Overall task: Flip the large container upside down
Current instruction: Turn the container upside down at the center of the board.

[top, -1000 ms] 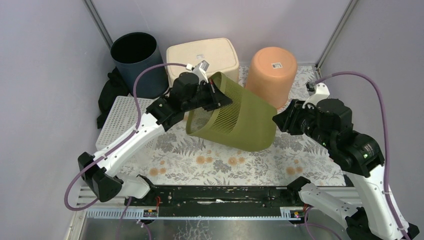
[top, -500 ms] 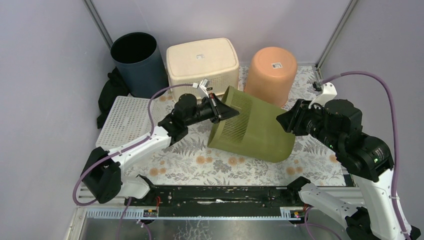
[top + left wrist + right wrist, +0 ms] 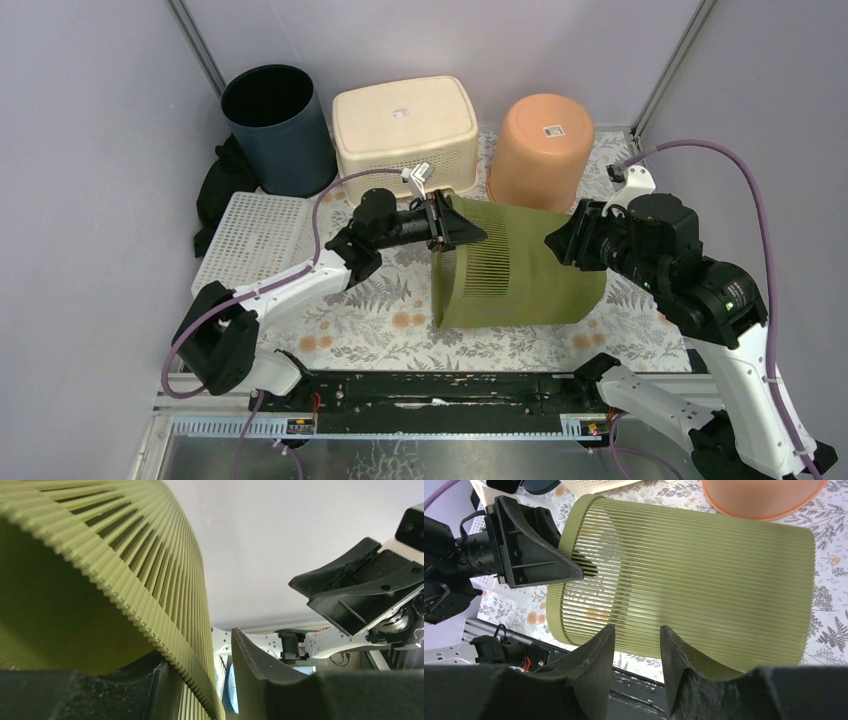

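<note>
Bin (image 3: 520,270) rolled flatter — floral tabletop (image 3: 360,320).

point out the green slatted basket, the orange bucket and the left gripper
green slatted basket (image 3: 520,265), top external view, on its ribbed side wall
orange bucket (image 3: 541,148), top external view, on its upturned base
left gripper (image 3: 462,228), top external view, at the basket's rim

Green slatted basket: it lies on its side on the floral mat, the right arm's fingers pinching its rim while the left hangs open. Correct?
Not quite. The left gripper pinches the rim of the green slatted basket, as the left wrist view shows; the right gripper hangs open above it. The rest stands.
</note>
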You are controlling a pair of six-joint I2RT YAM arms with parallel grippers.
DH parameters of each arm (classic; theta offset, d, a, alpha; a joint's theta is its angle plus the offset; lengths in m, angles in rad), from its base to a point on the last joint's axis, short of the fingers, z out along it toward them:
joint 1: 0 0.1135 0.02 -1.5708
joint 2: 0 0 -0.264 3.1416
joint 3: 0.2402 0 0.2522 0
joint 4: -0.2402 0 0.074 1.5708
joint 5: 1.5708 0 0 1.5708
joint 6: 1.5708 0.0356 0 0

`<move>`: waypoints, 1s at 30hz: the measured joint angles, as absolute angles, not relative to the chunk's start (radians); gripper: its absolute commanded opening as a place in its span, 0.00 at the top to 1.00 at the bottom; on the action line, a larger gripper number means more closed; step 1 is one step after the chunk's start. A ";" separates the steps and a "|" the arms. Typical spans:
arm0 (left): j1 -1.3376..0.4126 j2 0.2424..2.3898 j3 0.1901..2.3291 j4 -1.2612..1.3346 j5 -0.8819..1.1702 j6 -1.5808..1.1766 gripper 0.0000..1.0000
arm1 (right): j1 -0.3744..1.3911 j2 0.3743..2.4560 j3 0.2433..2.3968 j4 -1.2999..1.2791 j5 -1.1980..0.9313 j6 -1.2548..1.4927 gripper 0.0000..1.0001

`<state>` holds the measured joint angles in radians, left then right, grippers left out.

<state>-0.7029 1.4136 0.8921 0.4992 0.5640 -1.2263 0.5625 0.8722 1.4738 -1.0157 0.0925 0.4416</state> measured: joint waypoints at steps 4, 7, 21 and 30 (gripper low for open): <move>-0.703 1.421 0.921 0.417 0.622 -1.184 0.55 | 0.562 0.876 1.455 -1.015 0.089 0.442 0.54; -0.704 1.421 0.926 0.377 0.646 -1.161 0.58 | 0.562 0.876 1.443 -1.014 0.088 0.442 0.54; -0.704 1.424 0.901 0.299 0.662 -1.158 0.93 | 0.562 0.892 1.431 -1.013 0.086 0.441 0.54; -0.711 1.436 0.838 0.449 0.673 -1.229 1.00 | 0.562 0.904 1.427 -1.013 0.086 0.437 0.54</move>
<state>-0.7113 1.4364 0.8375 0.4488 0.6727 -1.2293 0.5625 0.9039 1.4273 -1.0134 0.0856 0.4370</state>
